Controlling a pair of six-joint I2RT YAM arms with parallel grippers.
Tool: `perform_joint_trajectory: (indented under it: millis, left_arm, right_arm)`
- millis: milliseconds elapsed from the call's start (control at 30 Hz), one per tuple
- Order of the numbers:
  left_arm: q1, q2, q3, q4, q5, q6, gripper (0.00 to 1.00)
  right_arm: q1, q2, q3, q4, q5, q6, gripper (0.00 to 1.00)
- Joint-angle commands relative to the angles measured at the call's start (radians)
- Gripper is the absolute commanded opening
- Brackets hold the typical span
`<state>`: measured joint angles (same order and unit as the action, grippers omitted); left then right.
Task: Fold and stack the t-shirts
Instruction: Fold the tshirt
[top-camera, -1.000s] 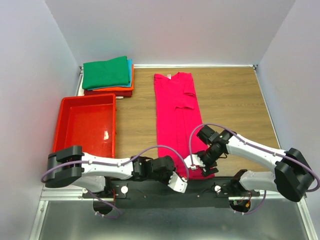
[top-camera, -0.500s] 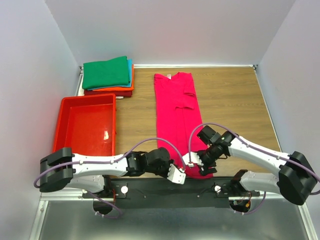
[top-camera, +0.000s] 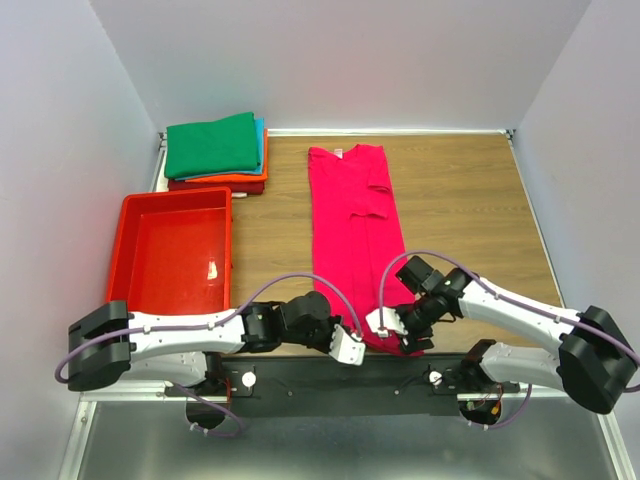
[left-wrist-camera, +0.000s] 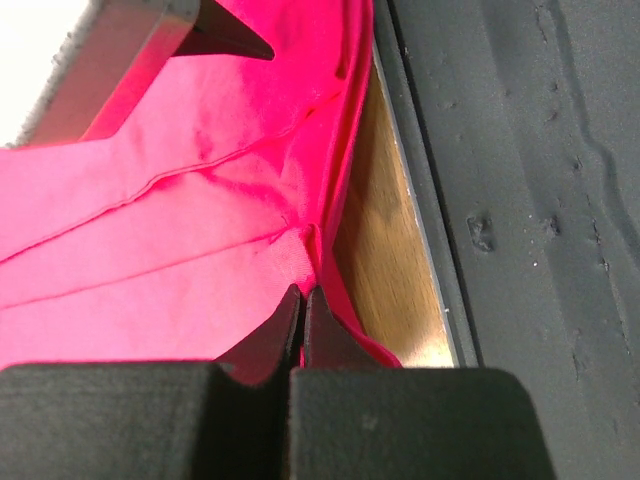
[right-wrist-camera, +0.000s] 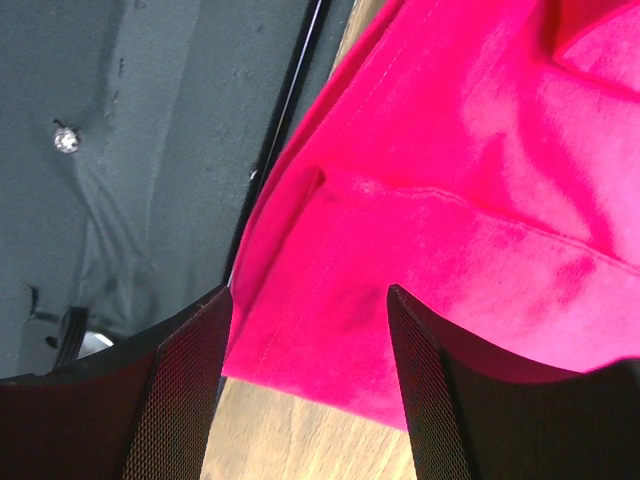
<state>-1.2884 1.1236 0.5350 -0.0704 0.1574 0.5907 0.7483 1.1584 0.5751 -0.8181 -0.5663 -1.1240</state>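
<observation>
A magenta-pink t-shirt (top-camera: 350, 215) lies on the wooden table as a long narrow strip, collar at the far end. My left gripper (top-camera: 356, 345) is at its near left hem corner. In the left wrist view the gripper (left-wrist-camera: 303, 292) is shut, with a pinch of the pink hem (left-wrist-camera: 200, 230) between the tips. My right gripper (top-camera: 398, 335) is at the near right hem corner. In the right wrist view it (right-wrist-camera: 310, 300) is open, its fingers on either side of the pink fabric (right-wrist-camera: 450, 180). A stack of folded shirts (top-camera: 215, 148), green on top of teal, orange and dark red, sits at the far left.
A red plastic tray (top-camera: 175, 250) stands left of the shirt, just before the stack. The table's near metal edge (left-wrist-camera: 420, 200) and the black base rail (top-camera: 400, 375) run right beside both grippers. Bare wood (top-camera: 470, 200) lies right of the shirt.
My left gripper has moved up and slightly forward at the shirt's near left hem corner. My right gripper has stayed almost still at the right corner.
</observation>
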Motion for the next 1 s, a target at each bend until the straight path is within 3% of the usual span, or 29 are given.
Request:
perform_joint_trajectory:
  millis: [0,400,533,733,967]
  left_arm:
    - [0.009,0.024,0.003,-0.005,0.034,0.008,0.00]
    - [0.061,0.042,0.023,-0.006,0.070,0.018,0.00]
    - [0.067,0.042,0.025,-0.003,0.071,0.017,0.00]
    - [0.069,0.027,0.020,-0.002,0.071,0.015,0.00]
    - [0.073,0.027,0.016,0.015,0.064,0.017,0.00]
  right_arm:
    - [0.025,0.006,-0.030,0.071,0.023,0.027,0.70]
    - [0.086,0.034,-0.057,0.114,0.112,0.067,0.66]
    - [0.138,0.073,-0.058,0.143,0.158,0.101,0.57]
    - [0.157,0.103,-0.047,0.163,0.215,0.141,0.33]
    - [0.157,0.037,-0.017,0.155,0.232,0.200,0.20]
